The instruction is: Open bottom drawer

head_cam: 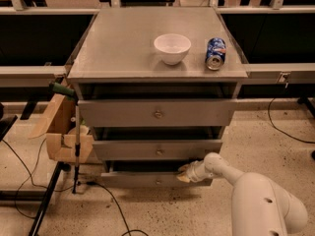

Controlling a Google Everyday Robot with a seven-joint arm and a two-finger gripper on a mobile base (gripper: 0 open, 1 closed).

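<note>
The grey cabinet has three drawers. The bottom drawer [147, 180] is the lowest, shortest front, with a small round knob at its middle [158, 182]. It stands slightly out from the cabinet, with a dark gap above its top edge. My gripper [183, 173] is at the end of the white arm [256, 200], which reaches in from the lower right. It sits at the top right edge of the bottom drawer's front, to the right of the knob.
A white bowl [172, 48] and a blue can [215, 53] stand on the cabinet top [123, 48]. A cardboard box [61, 132] and a green-handled tool [76, 132] stand at the cabinet's left. Cables lie on the floor [113, 205].
</note>
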